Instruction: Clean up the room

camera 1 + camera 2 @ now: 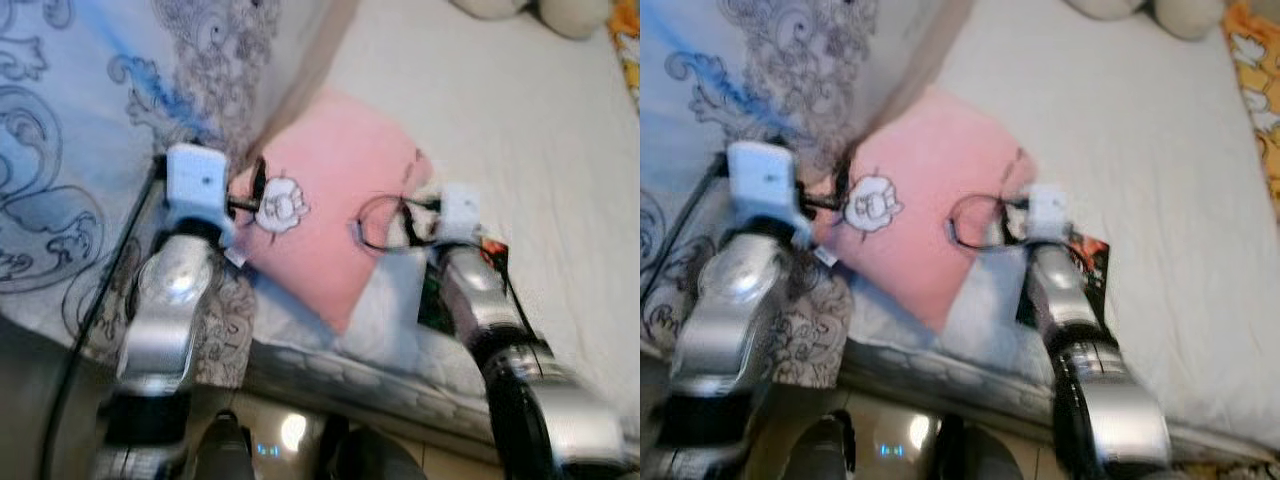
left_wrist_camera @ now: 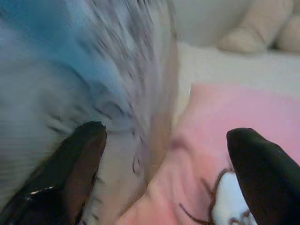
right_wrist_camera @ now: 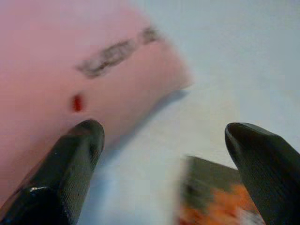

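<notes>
Your left pincer (image 2: pixel 164 164) and right pincer (image 3: pixel 164 159) both gape wide at the pink pillow (image 1: pixel 340 190) on the bed (image 1: pixel 520 130).

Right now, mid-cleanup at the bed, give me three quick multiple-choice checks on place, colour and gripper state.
1. Where does the pillow lie?
A. On the floor
B. On the bed between the patterned blanket and the bare sheet
C. On top of the plush toy

2. What colour is the pillow?
A. Pink
B. Green
C. Black

3. How do both grippers stand?
A. Both shut on the pillow
B. Left shut, right open
C. Both open

Answers:
1. B: the pillow rests on the white sheet of the bed, its left edge beside the blue-grey patterned blanket.
2. A: its cover is pink with a small white cartoon figure.
3. C: the left gripper and the right gripper each show two black fingers spread wide, nothing clamped between them.
</notes>
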`<state>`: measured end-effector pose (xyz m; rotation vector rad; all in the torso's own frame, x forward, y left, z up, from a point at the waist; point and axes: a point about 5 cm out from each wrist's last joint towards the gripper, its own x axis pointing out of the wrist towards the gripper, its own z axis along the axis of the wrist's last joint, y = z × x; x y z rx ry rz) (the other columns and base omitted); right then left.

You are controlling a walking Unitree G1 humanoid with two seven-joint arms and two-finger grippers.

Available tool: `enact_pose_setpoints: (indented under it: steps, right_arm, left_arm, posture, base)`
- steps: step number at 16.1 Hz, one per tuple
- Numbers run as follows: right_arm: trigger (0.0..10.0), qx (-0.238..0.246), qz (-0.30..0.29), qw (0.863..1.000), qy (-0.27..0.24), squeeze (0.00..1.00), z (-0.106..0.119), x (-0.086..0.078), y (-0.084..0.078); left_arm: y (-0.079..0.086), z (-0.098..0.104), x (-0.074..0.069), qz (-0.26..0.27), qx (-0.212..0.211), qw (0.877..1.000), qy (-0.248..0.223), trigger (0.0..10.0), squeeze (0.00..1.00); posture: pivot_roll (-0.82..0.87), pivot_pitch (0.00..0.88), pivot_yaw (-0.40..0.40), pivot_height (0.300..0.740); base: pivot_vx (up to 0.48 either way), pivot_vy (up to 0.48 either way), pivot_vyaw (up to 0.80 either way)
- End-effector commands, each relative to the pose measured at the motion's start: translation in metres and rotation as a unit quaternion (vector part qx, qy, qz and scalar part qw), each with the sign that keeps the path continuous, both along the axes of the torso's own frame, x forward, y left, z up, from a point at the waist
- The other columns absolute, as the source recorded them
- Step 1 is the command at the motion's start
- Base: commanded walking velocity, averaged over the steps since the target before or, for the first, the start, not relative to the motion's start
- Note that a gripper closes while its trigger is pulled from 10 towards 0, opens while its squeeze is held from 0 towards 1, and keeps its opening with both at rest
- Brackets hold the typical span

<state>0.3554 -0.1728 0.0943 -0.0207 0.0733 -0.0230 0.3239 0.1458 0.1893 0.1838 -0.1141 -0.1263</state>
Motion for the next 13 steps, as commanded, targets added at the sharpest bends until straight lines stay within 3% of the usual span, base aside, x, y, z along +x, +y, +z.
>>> enact_pose_setpoints:
  steps: [1, 3, 6, 8, 10, 13]
  right_arm:
    - [10.0, -0.015, -0.011, 1.000, -0.020, 0.00, -0.003, -0.012, -0.006]
    - [10.0, -0.020, -0.040, 0.998, -0.033, 0.00, -0.019, -0.058, -0.011]
    - [10.0, -0.034, -0.036, 0.999, -0.022, 0.00, -0.029, -0.096, -0.008]
    - [10.0, -0.052, -0.023, 0.998, -0.014, 0.00, -0.029, -0.118, -0.008]
    - [10.0, -0.057, -0.026, 0.998, 0.004, 0.00, -0.029, -0.134, -0.012]
    - [10.0, -0.054, -0.008, 0.998, 0.023, 0.00, -0.026, -0.148, -0.004]
  left_arm:
    - [0.003, -0.014, 0.011, -0.009, 0.008, 0.999, 0.039, 10.0, 0.00]
    - [-0.012, -0.010, 0.047, -0.063, 0.031, 0.995, 0.069, 10.0, 0.00]
    - [-0.029, -0.002, 0.070, -0.091, 0.060, 0.991, 0.078, 10.0, 0.00]
    - [-0.034, -0.006, 0.079, -0.085, 0.094, 0.987, 0.099, 10.0, 0.00]
    - [-0.033, -0.012, 0.083, -0.074, 0.100, 0.985, 0.123, 10.0, 0.00]
    - [-0.017, -0.033, 0.081, -0.031, 0.132, 0.975, 0.177, 10.0, 0.00]
  posture:
    - [0.19, 0.090, -0.128, 0.740]
    - [0.05, 0.055, -0.051, 0.740]
    - [-0.02, 0.047, -0.008, 0.740]
    - [-0.05, 0.051, 0.005, 0.740]
    - [-0.07, 0.070, 0.007, 0.740]
    - [-0.08, 0.120, 0.011, 0.740]
  base:
    - [0.000, 0.000, 0.00]
    - [0.000, 0.000, 0.00]
    - [0.000, 0.000, 0.00]
    - [0.000, 0.000, 0.00]
    - [0.000, 0.000, 0.00]
    - [0.000, 0.000, 0.00]
